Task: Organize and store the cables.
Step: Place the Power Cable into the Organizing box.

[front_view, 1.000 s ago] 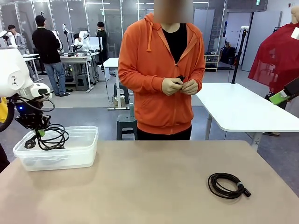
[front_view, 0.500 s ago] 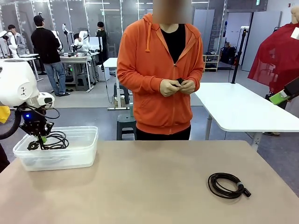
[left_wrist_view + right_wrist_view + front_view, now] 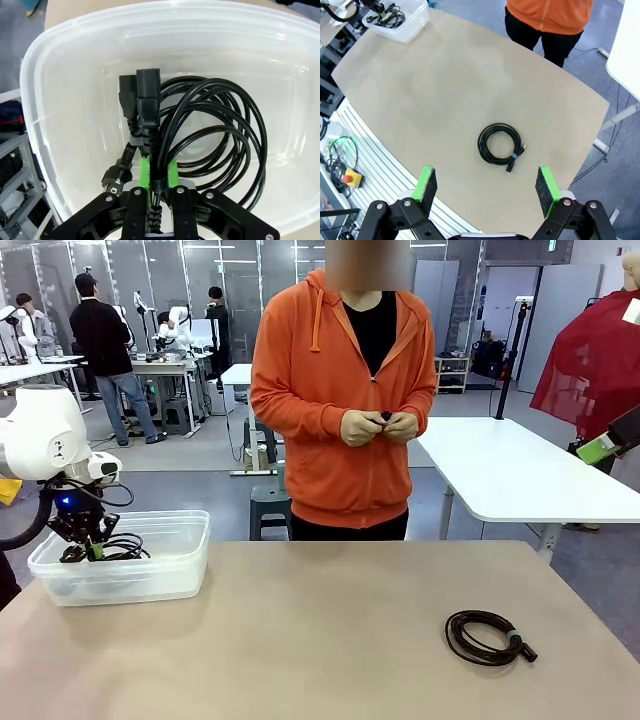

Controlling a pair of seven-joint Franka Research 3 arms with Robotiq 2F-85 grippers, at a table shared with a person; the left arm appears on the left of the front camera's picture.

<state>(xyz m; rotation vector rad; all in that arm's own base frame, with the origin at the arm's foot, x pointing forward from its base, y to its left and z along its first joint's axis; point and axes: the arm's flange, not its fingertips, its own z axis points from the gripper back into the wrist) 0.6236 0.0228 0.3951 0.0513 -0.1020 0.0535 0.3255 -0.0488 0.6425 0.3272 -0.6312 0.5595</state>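
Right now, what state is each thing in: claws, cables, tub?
Left claw: shut on the power cable, inside the tub.
Power cable: coiled, gripped.
Tub: open, no lid.
Loose cable: coiled, lying free on the table.
Right claw: open, empty, above the table.
Person's hands: together, holding something small and black.

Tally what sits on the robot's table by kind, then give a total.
Clear tub: 1
Black cable coils: 3, the two tub coils and the loose coil
Total: 4
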